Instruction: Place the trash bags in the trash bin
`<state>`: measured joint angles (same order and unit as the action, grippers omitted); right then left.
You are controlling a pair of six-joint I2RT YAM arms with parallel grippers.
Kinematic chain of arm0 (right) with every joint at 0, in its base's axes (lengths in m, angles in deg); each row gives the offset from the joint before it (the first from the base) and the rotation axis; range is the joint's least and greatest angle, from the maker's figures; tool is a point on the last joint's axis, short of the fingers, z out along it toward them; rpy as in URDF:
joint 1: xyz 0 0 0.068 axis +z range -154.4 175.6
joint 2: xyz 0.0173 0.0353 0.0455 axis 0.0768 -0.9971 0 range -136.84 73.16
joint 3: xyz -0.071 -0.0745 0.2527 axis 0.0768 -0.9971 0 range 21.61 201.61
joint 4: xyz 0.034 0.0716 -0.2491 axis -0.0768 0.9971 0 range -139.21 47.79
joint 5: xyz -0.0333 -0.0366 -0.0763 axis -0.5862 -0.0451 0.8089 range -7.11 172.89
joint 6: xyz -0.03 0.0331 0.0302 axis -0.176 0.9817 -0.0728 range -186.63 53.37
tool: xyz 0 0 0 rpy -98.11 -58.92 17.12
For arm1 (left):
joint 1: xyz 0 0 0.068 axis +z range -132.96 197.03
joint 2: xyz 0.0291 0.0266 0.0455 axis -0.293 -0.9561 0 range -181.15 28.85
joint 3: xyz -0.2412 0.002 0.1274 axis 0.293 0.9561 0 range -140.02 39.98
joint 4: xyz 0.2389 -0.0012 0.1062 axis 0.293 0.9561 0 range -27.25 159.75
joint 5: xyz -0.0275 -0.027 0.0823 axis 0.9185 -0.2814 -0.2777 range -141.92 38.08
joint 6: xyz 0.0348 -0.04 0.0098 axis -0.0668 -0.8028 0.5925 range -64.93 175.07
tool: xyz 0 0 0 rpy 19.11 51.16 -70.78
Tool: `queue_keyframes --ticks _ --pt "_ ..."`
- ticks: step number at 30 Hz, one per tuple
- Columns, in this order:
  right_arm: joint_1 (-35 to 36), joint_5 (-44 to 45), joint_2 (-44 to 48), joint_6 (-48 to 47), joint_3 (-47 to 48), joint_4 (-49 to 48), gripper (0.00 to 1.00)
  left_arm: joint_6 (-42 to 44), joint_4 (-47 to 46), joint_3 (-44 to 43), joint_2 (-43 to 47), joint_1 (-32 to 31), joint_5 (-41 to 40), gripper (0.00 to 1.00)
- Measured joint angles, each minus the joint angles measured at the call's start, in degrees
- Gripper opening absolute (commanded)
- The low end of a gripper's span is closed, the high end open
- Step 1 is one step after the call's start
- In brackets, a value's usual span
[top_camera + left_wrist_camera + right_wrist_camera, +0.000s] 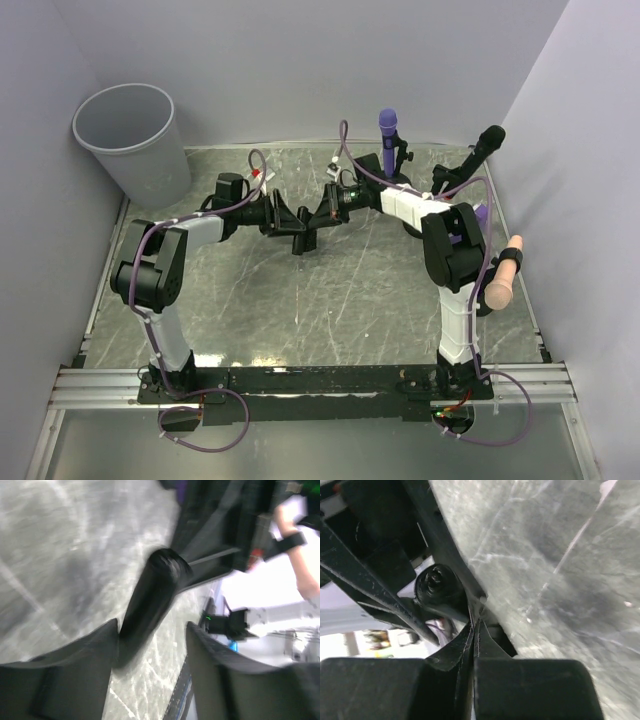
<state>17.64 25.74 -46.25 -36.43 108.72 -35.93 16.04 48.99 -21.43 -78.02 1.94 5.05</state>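
Trash bin (150, 168) upright, far left.

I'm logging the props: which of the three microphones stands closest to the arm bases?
The beige microphone by the right wall. The purple microphone and the black microphone are both farther back, near the rear wall.

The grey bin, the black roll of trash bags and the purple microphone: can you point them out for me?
trash bin (150, 170): top external view, on its outer wall.
roll of trash bags (150, 602): left wrist view, on the middle of its side.
purple microphone (388, 142): top external view, on its handle.
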Motion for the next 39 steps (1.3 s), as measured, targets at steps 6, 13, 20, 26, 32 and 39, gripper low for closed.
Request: queue_keyframes --ticks 6,13,20,26,32,39 --pt "1.31 5.25 0.11 -15.43 6.36 11.91 0.00 5.38 9.27 -0.26 0.50 -0.09 -12.09 0.77" --pt "2.58 8.39 2.64 -28.30 7.43 24.04 0.00 9.01 14.14 -0.31 0.48 -0.04 -23.43 0.77" --pt "1.88 11.15 11.04 -36.02 7.52 29.38 0.00 9.88 17.09 -0.33 0.31 -0.04 -30.84 0.73" --pt "1.16 11.28 16.92 -38.95 9.25 30.38 0.00 11.06 18.23 -2.45 -0.79 -0.04 -31.43 0.68" --pt "1.16 11.58 18.36 -42.62 11.80 33.48 0.00 11.61 17.94 -3.87 -1.88 -0.09 -29.86 0.68" --pt "1.05 11.50 18.73 -48.78 25.97 41.24 0.00 12.11 18.27 -4.83 -3.50 -0.11 -29.66 0.66"
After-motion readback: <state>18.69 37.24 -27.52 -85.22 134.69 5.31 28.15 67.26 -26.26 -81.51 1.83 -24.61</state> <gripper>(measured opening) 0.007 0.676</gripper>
